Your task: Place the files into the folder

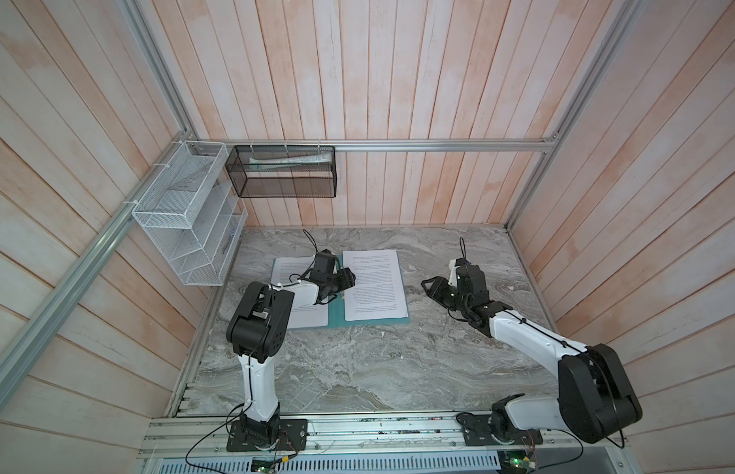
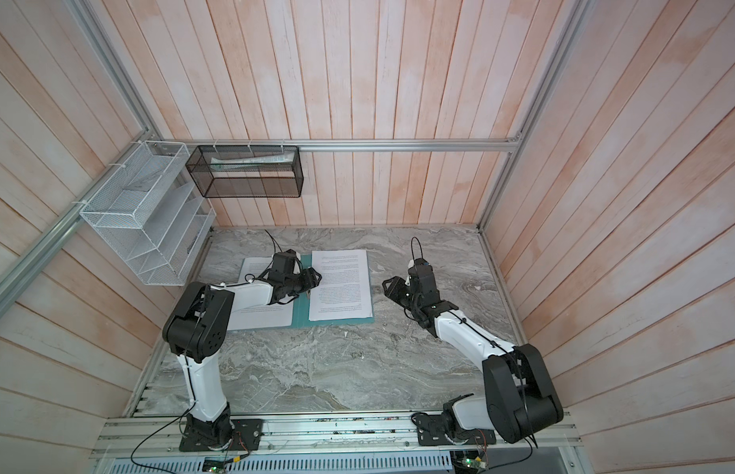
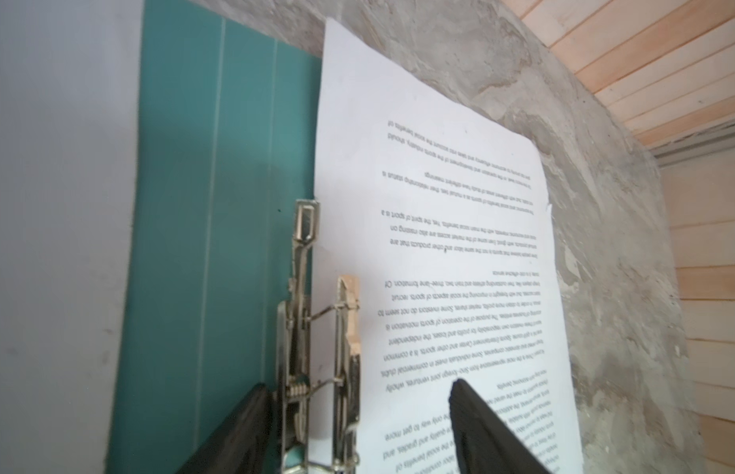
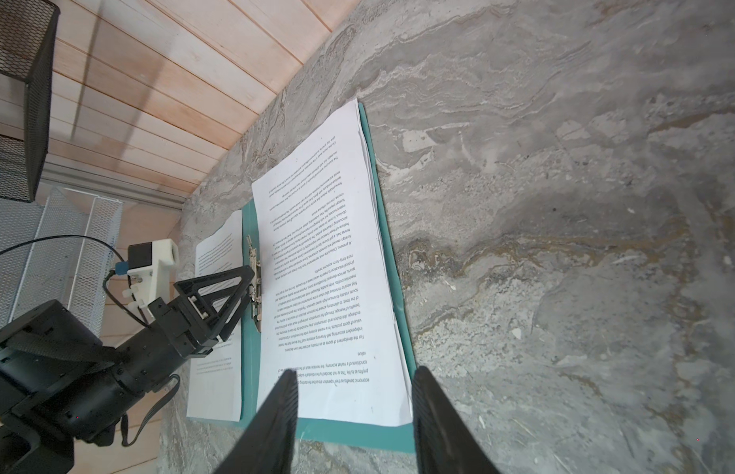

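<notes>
Both top views: shows folder open flat on marble table, files on both leaves, left gripper low over the spine, right gripper just beside its right edge, black mesh basket holding a pale roll. Left wrist: jaws apart astride metal clip; inverted print, "sport" legible. Right wrist: jaws apart, framing files' corner.
</notes>
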Robot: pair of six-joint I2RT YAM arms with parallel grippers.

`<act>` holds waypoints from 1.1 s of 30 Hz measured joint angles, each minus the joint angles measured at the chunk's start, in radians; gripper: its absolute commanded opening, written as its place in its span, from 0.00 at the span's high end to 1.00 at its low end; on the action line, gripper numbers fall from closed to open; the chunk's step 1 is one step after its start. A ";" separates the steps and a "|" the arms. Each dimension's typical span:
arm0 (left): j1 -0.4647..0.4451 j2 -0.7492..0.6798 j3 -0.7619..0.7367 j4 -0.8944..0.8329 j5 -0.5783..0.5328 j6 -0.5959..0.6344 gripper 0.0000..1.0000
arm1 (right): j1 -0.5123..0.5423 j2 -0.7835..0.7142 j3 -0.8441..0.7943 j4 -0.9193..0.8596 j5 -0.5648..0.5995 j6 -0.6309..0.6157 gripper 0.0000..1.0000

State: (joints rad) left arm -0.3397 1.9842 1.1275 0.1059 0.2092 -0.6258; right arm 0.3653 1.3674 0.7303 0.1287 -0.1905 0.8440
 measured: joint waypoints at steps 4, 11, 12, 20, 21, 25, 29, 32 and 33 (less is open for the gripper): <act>-0.020 0.000 -0.026 0.052 0.014 -0.033 0.30 | -0.003 0.000 -0.012 0.007 -0.016 0.000 0.56; -0.065 0.000 -0.066 0.140 0.019 -0.100 0.31 | -0.021 -0.009 -0.036 0.006 -0.026 0.000 0.56; -0.075 -0.001 -0.071 0.148 0.018 -0.108 0.31 | -0.026 -0.015 -0.040 0.006 -0.027 0.000 0.56; -0.185 -0.046 -0.151 0.207 -0.020 -0.222 0.31 | -0.063 -0.044 -0.065 0.004 -0.028 -0.014 0.56; -0.201 -0.052 -0.159 0.209 -0.031 -0.236 0.31 | -0.066 -0.044 -0.066 0.004 -0.028 -0.015 0.56; -0.266 -0.072 -0.183 0.214 -0.081 -0.296 0.31 | -0.080 -0.042 -0.070 -0.018 -0.015 -0.022 0.56; -0.310 -0.072 -0.183 0.215 -0.125 -0.334 0.32 | -0.107 -0.018 -0.072 -0.051 -0.006 -0.025 0.55; -0.326 -0.069 -0.164 0.183 -0.161 -0.341 0.33 | -0.122 -0.013 -0.110 -0.043 -0.013 -0.019 0.55; -0.329 -0.066 -0.152 0.169 -0.169 -0.344 0.33 | -0.127 -0.013 -0.126 -0.042 -0.019 -0.017 0.55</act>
State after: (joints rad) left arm -0.6685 1.9179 0.9756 0.2749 0.0406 -0.9699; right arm 0.2386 1.3540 0.6048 0.0864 -0.2096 0.8268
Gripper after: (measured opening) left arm 0.672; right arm 0.453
